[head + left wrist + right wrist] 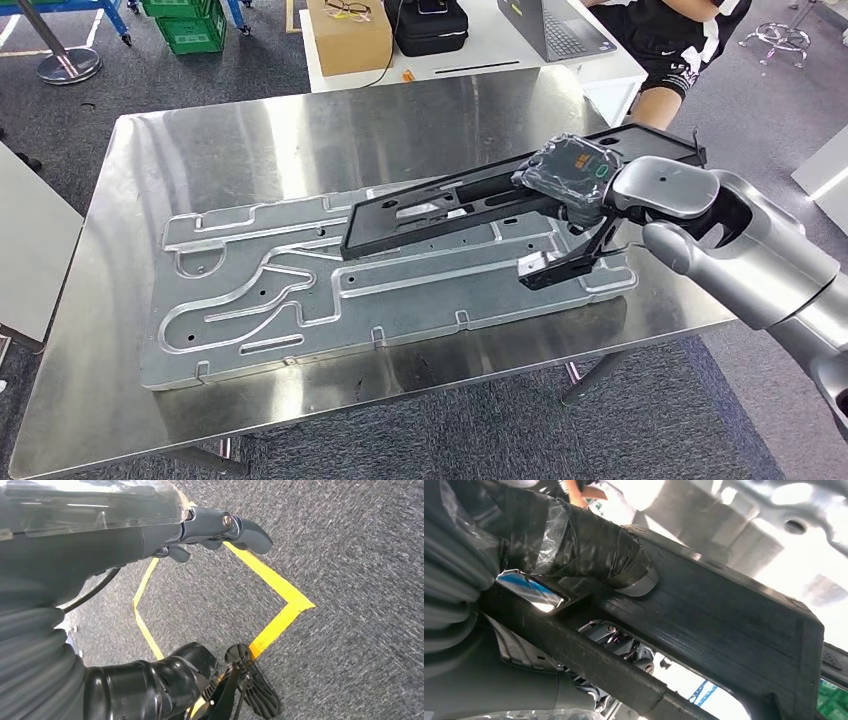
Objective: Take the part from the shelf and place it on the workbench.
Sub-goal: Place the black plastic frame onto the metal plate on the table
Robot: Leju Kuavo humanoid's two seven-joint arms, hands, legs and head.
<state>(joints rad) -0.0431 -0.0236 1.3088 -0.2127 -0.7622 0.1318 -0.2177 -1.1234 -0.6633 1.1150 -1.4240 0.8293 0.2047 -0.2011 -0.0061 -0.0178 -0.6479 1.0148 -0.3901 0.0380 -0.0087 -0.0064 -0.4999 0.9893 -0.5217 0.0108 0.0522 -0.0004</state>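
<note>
Right hand [575,185] is gripping the long black part [450,205], fingers closed around its frame, over the grey plate [250,300] on the desk [250,130]. Placing step; next probably lowering it flat, then letting go.

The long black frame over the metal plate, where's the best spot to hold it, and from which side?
Probably on a long side rail of the black frame, near the middle, from above: its open slots let fingers wrap the rail. The right hand grips it this way near its middle, and the frame's left end is held above the metal plate.
</note>
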